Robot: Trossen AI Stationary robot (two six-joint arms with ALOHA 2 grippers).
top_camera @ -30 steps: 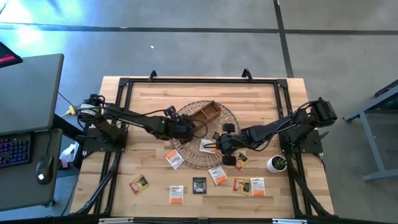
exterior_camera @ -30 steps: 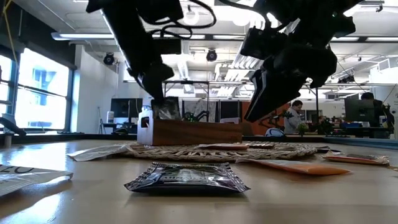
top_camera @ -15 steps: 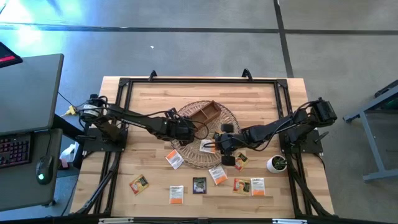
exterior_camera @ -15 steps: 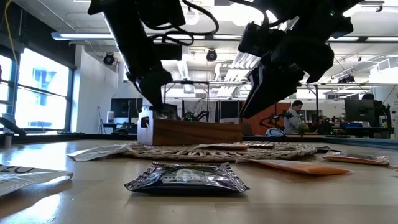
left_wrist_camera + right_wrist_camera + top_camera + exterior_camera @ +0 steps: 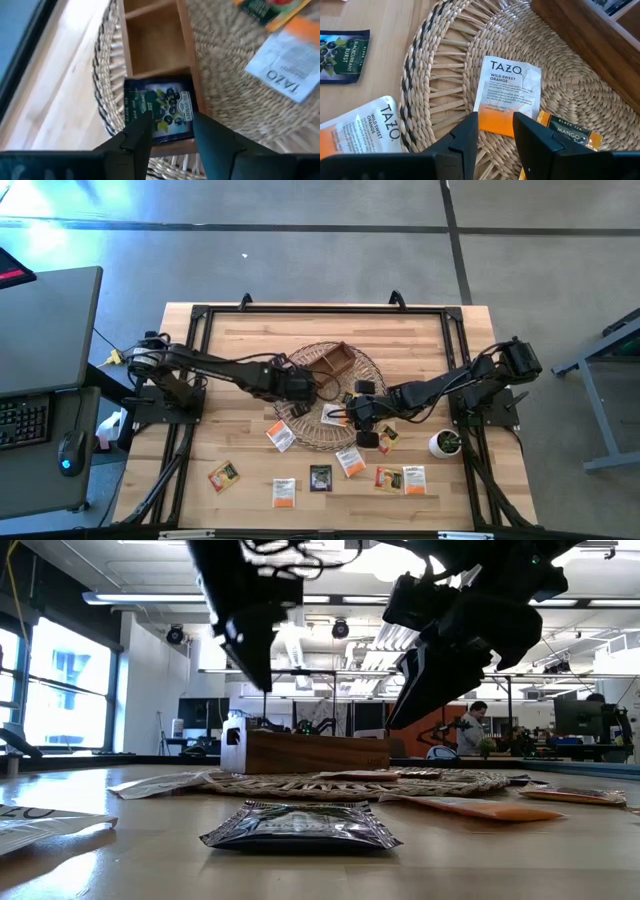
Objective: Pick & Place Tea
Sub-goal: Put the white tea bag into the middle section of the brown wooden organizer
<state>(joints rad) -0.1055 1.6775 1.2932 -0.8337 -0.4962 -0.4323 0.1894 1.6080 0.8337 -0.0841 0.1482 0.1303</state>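
The left arm stretches in low from the table's left edge, its forearm running nearly level over the wood, and its left gripper hangs above the near-left end of the wooden compartment tray that sits on the round wicker basket. Through the left wrist view the fingers stand apart with nothing between them, and directly below, a dark blue sachet lies flat in the tray's end compartment, clear of both fingers.

The right arm comes in from the table's right edge, elbow bent, and its right gripper hovers over the near part of the basket. Its fingers are spread and empty too, poised above a white-and-orange sachet lying on the weave, with a black mango sachet just beside it towards the right.

The rest of the tea is scattered on the table nearer than the basket: one white-and-orange packet touching the basket's near-left rim, a black sachet in the middle of the near row, and orange ones on either side of it. A small potted plant stands near the right arm's base.
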